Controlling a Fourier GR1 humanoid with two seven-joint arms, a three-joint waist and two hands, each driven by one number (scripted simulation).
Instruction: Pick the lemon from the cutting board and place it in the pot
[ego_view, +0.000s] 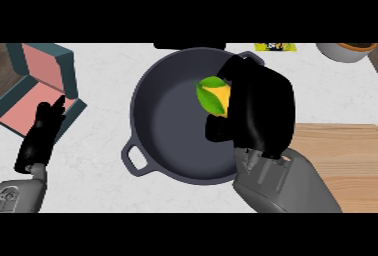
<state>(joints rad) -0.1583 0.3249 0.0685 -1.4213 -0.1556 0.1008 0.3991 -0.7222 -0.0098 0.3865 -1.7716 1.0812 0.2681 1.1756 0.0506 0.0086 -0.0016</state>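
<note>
The dark pot lay beneath my right hand (258, 102), which clasped the lemon (213, 97) above the pot (170, 127); releasing it there seemed my next move.

Just the one head view here, looking steeply down on the counter (96, 135) from close above, the pot (170, 130) filling mid-frame.
</note>
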